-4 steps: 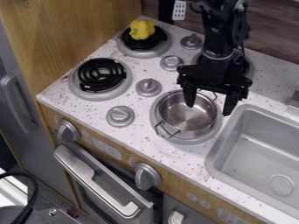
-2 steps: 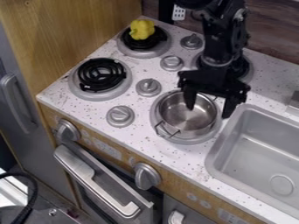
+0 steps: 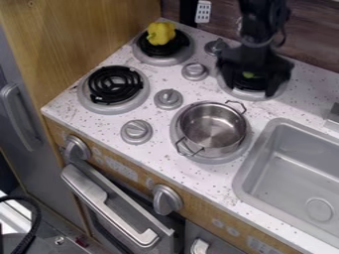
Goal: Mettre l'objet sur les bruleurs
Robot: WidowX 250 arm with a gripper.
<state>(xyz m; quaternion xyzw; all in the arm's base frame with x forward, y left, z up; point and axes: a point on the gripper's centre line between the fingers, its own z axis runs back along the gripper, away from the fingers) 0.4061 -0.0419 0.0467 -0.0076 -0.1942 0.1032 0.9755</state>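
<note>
1. The gripper (image 3: 250, 89) hangs over the back right burner (image 3: 254, 95), its fingers spread wide; a small green thing (image 3: 248, 75) shows in the gap, seemingly on the burner, though the dark arm makes that hard to judge.
2. The metal pot (image 3: 213, 130) stands upright on the front right burner (image 3: 218, 158); the burner's grey rim shows past its near side, and its two wire handles point toward the back and the front.
3. A strip of speckled counter (image 3: 228, 186) runs between that burner and the sink (image 3: 242, 186), narrow partway along, wider toward the sink's near corner; another strip parts the burner from the counter's front edge.
4. The yellow pepper (image 3: 161, 33) sits on the back left burner (image 3: 157, 60); the front left burner (image 3: 112, 89) lies well apart from the pot, with knobs (image 3: 168, 99) between.
</note>
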